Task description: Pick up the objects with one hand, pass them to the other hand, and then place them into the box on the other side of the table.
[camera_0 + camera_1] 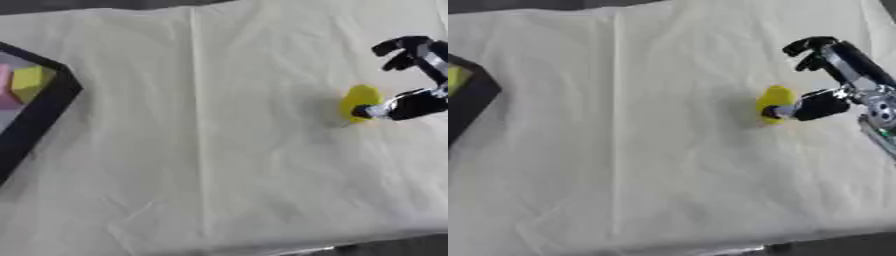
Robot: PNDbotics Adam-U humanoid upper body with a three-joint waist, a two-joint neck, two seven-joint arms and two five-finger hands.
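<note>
The step in hand looks like the first pick-up: the right hand (820, 102) has its thumb tip above the small yellow object (774, 102) near the right edge of the bench (219, 165), while the other fingers curl above and apart from it, so the hand is not clamped on anything. To do this well, the fingers should come down on the far side of the object opposite the thumb, so that it is pinched across its narrow body rather than pushed along the cloth (219, 75), and the creased cloth should not be caught up with it. The lift should leave part of the object free for the left hand, which is not visible, to take it before it goes to the black box (39, 112) at the left edge, well apart from here. The object is bright yellow, rounded and somewhat oval, flat-looking against the pale cloth; its exact form is too blurred to tell. The box already shows a yellow block (28, 82) and something pink (7, 95).
</note>
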